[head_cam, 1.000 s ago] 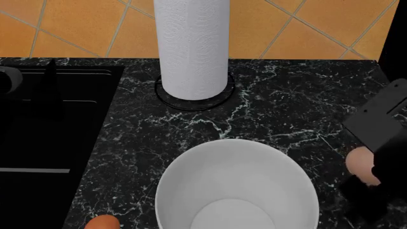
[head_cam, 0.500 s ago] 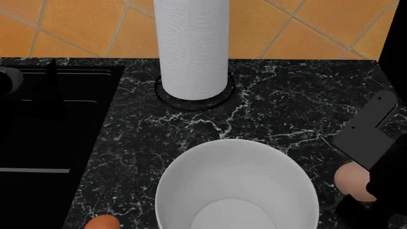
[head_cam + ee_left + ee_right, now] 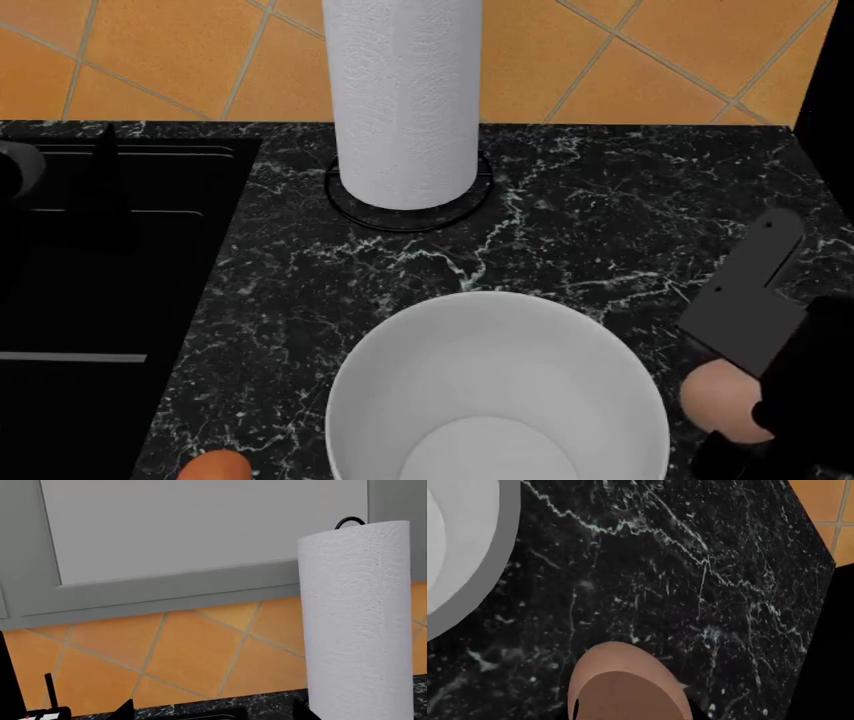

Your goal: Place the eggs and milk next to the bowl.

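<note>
The large white bowl (image 3: 497,385) stands on the black marble counter, near its front edge; its rim (image 3: 474,565) also shows in the right wrist view. My right gripper (image 3: 763,425) is shut on the pale pinkish-tan egg (image 3: 718,396), which sits just right of the bowl. That egg (image 3: 627,677) fills the lower part of the right wrist view, over the counter. The small orange-brown egg (image 3: 218,467) lies on the counter at the bowl's front left. My left gripper (image 3: 212,715) is open and holds nothing, only its dark fingertips (image 3: 124,711) showing. The milk is out of view.
A tall white paper towel roll (image 3: 402,100) on a black ring stand is behind the bowl, also seen as the roll (image 3: 357,625) in the left wrist view. A black sink (image 3: 94,260) lies at the left. Orange wall tiles (image 3: 200,50) back the counter, which ends at the right (image 3: 821,150).
My right gripper has carried the pale egg leftward and toward the counter's front, closer to the bowl's right side. The bowl, orange-brown egg and roll have not moved.
</note>
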Motion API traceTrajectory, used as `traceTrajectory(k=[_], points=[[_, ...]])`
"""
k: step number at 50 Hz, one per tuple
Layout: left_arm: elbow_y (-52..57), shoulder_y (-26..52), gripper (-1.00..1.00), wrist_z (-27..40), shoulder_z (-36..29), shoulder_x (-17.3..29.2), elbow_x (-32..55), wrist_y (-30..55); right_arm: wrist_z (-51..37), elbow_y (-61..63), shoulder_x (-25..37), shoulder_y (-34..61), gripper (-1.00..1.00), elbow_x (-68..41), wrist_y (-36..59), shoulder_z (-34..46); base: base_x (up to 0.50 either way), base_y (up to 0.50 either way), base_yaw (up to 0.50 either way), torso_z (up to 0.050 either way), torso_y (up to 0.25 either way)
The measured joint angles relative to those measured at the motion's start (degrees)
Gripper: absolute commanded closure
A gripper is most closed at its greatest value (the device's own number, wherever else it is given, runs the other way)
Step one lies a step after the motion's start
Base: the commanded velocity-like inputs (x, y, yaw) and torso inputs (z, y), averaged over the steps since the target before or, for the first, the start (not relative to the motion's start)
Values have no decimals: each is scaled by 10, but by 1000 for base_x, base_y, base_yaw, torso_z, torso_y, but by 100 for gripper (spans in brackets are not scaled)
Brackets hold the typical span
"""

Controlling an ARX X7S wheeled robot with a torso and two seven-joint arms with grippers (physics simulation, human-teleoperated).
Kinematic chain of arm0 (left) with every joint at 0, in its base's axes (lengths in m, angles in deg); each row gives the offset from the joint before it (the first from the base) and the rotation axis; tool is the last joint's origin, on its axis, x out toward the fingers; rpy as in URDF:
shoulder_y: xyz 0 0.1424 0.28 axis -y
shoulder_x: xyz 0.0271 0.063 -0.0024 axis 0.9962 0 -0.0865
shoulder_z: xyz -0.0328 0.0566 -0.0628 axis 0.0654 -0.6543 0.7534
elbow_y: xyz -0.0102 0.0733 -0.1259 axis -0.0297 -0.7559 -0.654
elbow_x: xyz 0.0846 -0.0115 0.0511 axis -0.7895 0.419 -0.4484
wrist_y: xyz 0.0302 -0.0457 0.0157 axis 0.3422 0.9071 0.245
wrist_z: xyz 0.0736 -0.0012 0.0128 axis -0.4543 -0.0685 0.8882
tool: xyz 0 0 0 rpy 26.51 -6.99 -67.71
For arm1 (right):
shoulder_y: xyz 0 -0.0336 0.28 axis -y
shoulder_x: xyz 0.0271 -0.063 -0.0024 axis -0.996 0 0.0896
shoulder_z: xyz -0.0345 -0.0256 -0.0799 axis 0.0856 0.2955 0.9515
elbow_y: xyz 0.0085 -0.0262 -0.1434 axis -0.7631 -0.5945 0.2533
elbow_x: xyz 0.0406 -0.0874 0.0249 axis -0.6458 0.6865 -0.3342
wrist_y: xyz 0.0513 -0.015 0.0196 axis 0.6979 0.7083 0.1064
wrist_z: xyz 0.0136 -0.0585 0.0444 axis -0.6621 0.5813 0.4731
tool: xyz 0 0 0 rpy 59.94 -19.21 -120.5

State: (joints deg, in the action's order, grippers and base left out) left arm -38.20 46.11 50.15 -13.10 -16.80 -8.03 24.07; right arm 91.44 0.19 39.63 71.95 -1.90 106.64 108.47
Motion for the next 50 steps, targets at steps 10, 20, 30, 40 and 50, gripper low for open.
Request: traceTrajectory(k=[10, 20, 30, 40, 50], points=[[-11, 1, -100, -3, -1, 0, -1, -9, 6, 4, 2, -1, 100, -1, -4, 5, 0, 0, 0, 0, 0], [-21, 3, -100, -5, -3, -1, -4, -18, 10, 3, 0, -5, 100, -3, -12, 8, 0, 0, 0, 0, 0], [-11, 0, -100, -1, -3, 1, -1, -12, 14, 2, -1, -7, 100, -4, -15, 12, 0, 0, 0, 0, 0], [-4, -1, -100, 3, -4, 2, 1, -7, 15, -2, -2, -11, 100, -4, -19, 15, 0, 0, 0, 0, 0], [-13, 1, -100, 1, -5, 2, 0, -13, 12, -10, -5, -18, 100, -6, -27, 15, 0, 0, 0, 0, 0]])
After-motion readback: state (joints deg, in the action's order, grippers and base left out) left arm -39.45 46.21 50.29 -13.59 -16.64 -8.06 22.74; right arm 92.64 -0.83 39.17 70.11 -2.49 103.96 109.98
